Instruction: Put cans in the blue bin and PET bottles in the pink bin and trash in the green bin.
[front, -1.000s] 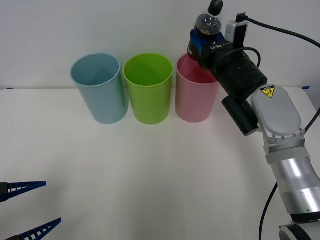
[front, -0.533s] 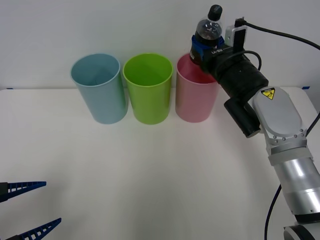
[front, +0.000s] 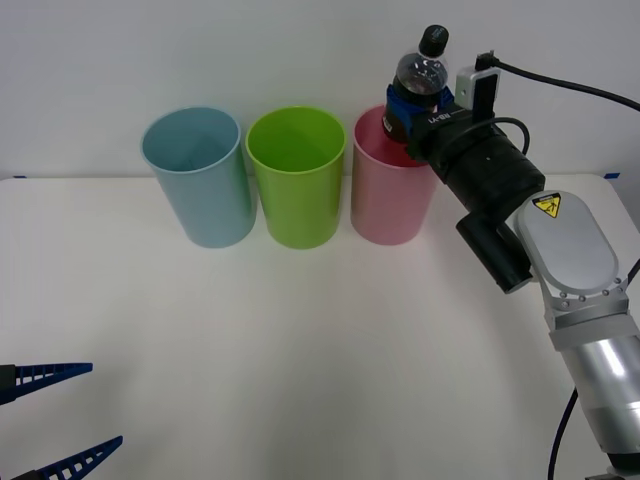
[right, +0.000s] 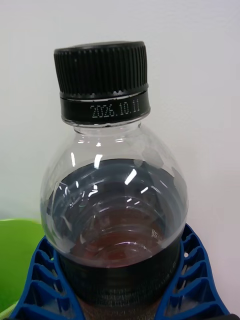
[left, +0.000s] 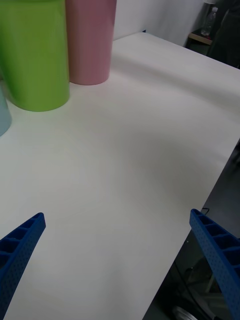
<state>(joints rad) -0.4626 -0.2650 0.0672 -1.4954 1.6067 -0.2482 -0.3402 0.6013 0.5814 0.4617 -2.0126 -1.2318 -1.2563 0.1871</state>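
Presently, the right pincer (front: 412, 108) is seen held above the far right rim of the pink bin (front: 388, 205), its blue ribbed fingers (right: 192, 272) clamped on the lower body of the PET bottle (front: 418, 82). The bottle is carried roughly upright, black cap (right: 102, 75) uppermost, with a slight lean. A dark band round its lower part is gripped between the fingers; the clear shoulder above is seen in the right wrist view, and a date is printed on the ring under the cap. The bottle's base is hidden behind the fingers, so whether it has passed below the bin's rim cannot be told.

The left pincer (front: 58, 420) is noted held well above the near left corner of the bench (front: 300, 350), its two blue fingers (left: 20, 250) spread wide with nothing between them.

Three bins are set in a row at the far side of the bench: the blue bin (front: 200, 180) on the left, the green bin (front: 296, 180) in the middle, the pink bin on the right. The green and pink bins stand just beside each other, nearly touching; the blue bin is likewise close beside the green. All three stand upright with mouths open.
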